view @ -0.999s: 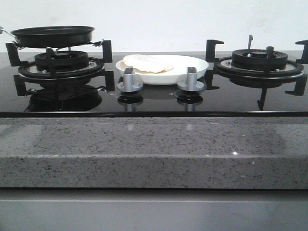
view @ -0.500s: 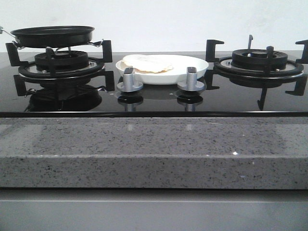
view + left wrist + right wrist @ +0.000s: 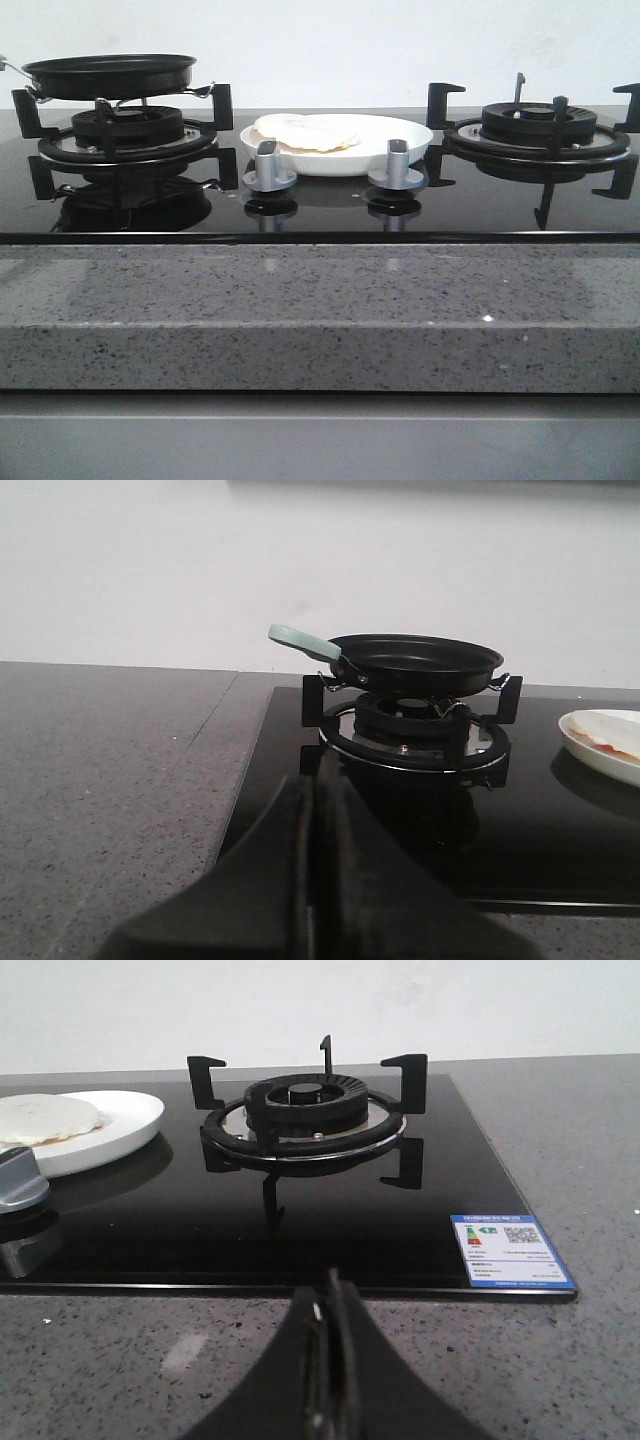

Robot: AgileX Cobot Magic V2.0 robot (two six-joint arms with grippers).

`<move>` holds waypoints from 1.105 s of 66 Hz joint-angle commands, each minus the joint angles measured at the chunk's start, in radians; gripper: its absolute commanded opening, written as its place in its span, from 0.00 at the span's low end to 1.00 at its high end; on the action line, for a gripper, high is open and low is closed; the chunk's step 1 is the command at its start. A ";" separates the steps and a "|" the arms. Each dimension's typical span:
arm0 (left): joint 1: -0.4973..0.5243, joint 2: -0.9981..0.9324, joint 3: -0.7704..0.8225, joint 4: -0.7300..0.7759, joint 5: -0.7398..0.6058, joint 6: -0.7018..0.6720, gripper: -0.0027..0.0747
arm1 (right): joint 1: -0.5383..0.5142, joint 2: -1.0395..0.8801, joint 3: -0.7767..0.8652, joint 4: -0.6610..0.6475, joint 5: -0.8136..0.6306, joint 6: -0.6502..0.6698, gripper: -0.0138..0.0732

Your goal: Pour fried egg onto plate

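Observation:
The fried egg point(image 3: 305, 131) lies on the white plate point(image 3: 400, 135) at the middle back of the glass hob. The plate also shows in the right wrist view point(image 3: 130, 1115) with the egg point(image 3: 45, 1118) on it, and its rim shows in the left wrist view point(image 3: 590, 742). The black frying pan point(image 3: 110, 72) sits on the left burner, empty, its pale green handle point(image 3: 300, 640) pointing left. My left gripper point(image 3: 313, 790) is shut and empty, in front of the left burner. My right gripper point(image 3: 330, 1290) is shut and empty, over the counter in front of the right burner. Neither gripper shows in the front view.
Two silver knobs point(image 3: 270, 168) point(image 3: 397, 165) stand in front of the plate. The right burner point(image 3: 540, 125) with its black pan supports is bare. A grey speckled stone counter point(image 3: 320, 310) surrounds the hob. A blue and white label point(image 3: 510, 1250) sits at the hob's right front corner.

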 commanded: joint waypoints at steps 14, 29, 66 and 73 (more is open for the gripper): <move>0.002 -0.014 0.006 -0.004 -0.084 -0.009 0.01 | -0.007 -0.022 -0.008 -0.101 -0.087 -0.007 0.08; 0.002 -0.014 0.006 -0.004 -0.084 -0.009 0.01 | -0.007 -0.022 -0.008 -0.114 -0.136 0.039 0.08; 0.002 -0.014 0.006 -0.004 -0.084 -0.009 0.01 | -0.007 -0.022 -0.008 -0.123 -0.177 0.089 0.08; 0.002 -0.014 0.006 -0.004 -0.084 -0.009 0.01 | -0.007 -0.022 -0.008 -0.129 -0.177 0.163 0.08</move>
